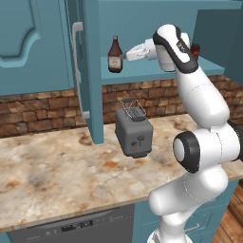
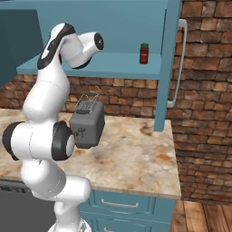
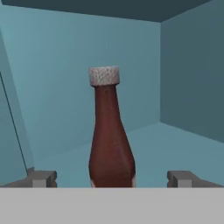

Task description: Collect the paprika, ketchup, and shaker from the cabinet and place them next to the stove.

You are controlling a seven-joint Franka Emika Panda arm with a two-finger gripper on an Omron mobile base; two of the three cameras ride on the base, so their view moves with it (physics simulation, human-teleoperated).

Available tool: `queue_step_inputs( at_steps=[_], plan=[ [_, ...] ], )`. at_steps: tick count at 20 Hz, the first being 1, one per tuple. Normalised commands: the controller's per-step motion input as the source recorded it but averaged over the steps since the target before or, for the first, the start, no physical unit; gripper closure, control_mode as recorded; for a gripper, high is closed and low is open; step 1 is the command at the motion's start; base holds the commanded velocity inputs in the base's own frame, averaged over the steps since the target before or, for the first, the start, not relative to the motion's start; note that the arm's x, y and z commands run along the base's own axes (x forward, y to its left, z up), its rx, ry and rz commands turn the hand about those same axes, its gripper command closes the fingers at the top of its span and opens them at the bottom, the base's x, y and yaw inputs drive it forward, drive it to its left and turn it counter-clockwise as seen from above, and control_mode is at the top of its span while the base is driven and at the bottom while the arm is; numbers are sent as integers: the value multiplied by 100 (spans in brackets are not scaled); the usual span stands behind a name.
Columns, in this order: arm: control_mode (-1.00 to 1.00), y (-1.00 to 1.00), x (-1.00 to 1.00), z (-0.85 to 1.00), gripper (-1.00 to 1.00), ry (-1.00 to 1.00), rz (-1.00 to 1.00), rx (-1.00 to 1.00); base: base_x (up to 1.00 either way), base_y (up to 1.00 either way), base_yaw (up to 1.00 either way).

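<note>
Dishwasher front: dishwasher panel (image 1: pixel 71 228) sits lowest and nearest, dark grey, under the front lip of the counter.
Countertop: marbled counter (image 1: pixel 57 171) runs wide and bare to the left of the toaster; its right end stops at a brick wall (image 2: pixel 204 113) corner in the right base view.
Toaster: grey toaster (image 1: pixel 134 132) stands on the counter just below the shelf edge, wire rack up, right in front of the arm's elbow.
Gripper: gripper (image 3: pixel 111 178) is reached into the cabinet at shelf height, jaws spread wide apart, one fingertip (image 3: pixel 41 178) on each side of the bottle's middle, not pressing it as far as I can see.
Ketchup: ketchup (image 1: pixel 115 55) stands upright on the shelf near its left end, white cap on top, between the open fingers in the hand view.
Paprika: paprika (image 2: pixel 144 53) stands upright on the same shelf well apart from the bottle, toward the right end, set back from the shelf's front edge.
Cabinet: cabinet (image 1: pixel 156 71) is open, teal inside, with free shelf between the two containers; back and side walls close behind the bottle.
Doors: left door (image 1: pixel 88 71) hangs swung out edge-on with its silver bar handle (image 1: pixel 78 71), crowding the bottle's left; right door (image 2: pixel 167 63) stands open past the jar.
</note>
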Motion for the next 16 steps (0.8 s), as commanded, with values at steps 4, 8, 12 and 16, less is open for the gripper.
queue_step_inputs(
  at_steps=[4, 8, 12, 16],
  plan=[
    [-100, 7, 11, -5, -100, 1, 5, 0, 0, 0, 0],
    [-100, 8, 9, -5, -100, 2, 5, 0, 0, 0, 0],
    [-100, 18, 9, -9, -100, 3, 5, 0, 0, 0, 0],
    [-100, 21, 9, -12, -100, 4, 6, 0, 0, 0, 0]
  ],
)
